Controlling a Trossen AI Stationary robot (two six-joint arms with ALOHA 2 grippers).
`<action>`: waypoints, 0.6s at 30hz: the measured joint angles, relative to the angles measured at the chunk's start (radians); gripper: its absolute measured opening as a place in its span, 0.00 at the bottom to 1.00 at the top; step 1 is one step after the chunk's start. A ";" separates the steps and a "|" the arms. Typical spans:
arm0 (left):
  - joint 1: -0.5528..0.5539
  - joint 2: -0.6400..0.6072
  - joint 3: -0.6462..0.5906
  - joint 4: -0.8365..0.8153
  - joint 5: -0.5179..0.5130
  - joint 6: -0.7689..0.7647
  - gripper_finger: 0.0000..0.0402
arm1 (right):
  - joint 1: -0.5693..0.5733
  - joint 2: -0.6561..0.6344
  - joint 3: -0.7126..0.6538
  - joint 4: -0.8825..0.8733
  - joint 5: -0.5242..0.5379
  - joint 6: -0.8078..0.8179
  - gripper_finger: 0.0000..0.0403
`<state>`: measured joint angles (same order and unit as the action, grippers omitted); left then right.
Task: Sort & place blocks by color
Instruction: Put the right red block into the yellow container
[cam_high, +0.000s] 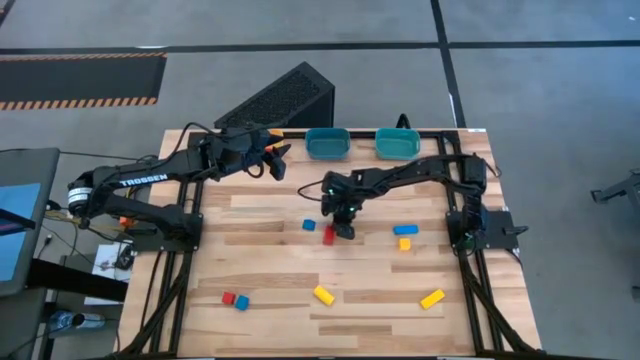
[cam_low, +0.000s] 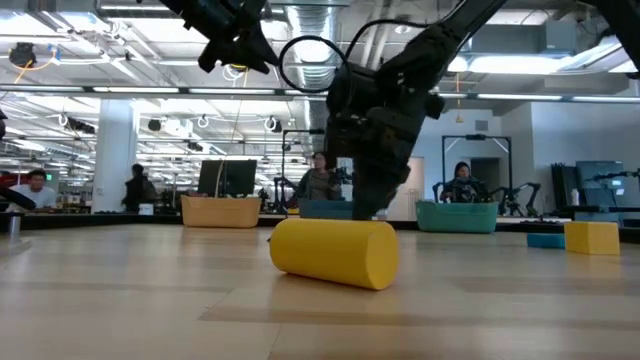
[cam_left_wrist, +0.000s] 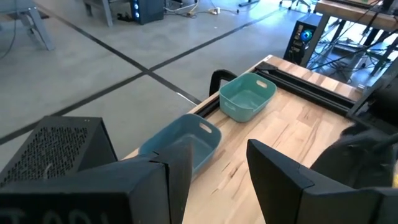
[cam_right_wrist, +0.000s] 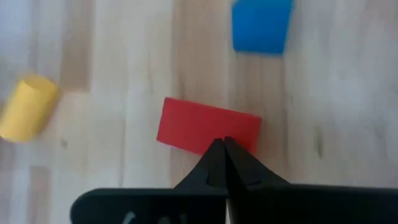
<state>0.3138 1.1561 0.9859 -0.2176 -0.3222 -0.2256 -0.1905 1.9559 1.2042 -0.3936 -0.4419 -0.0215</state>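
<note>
The right gripper (cam_high: 343, 231) sits near the middle of the high view, pointing down at the table, its fingers (cam_right_wrist: 219, 163) pressed together with nothing between them. In the right wrist view the closed tips lie over the near edge of a red block (cam_right_wrist: 208, 127); whether they touch it cannot be told. In the high view this red block (cam_high: 329, 235) shows just left of the gripper, with a small blue block (cam_high: 309, 225) close by to its upper left.

Right of centre in the high view a blue bar (cam_high: 405, 230) lies with a yellow cube (cam_high: 404, 243) just below it. Lower in the frame lie a yellow block (cam_high: 323, 294) at centre and a yellow bar (cam_high: 432, 298) to the right, both tilted. At the lower left a red cube (cam_high: 228, 298) and a blue cube (cam_high: 241, 302) sit touching.

The left gripper (cam_high: 277, 161) is in the upper left part of the high view, above the table's far edge, its fingers (cam_left_wrist: 273, 171) spread apart and holding nothing. Two teal bins stand side by side at the top centre of the high view, the left bin (cam_high: 326, 144) bluer and the right bin (cam_high: 397, 143) greener. A dark perforated box (cam_high: 281, 101) stands off the table beyond them
</note>
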 joint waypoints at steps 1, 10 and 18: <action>0.000 0.000 0.000 -0.003 0.000 0.000 0.35 | 0.003 -0.014 -0.002 0.005 0.014 0.001 0.02; 0.000 0.003 0.000 -0.013 -0.004 -0.005 0.35 | 0.008 -0.093 0.000 0.055 0.152 -0.262 0.16; 0.000 0.003 0.000 -0.077 0.003 -0.118 0.35 | 0.047 -0.083 0.001 0.037 0.218 -0.556 0.47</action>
<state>0.3138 1.1595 0.9859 -0.2948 -0.3195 -0.3441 -0.1430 1.8729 1.2050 -0.3568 -0.2241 -0.5771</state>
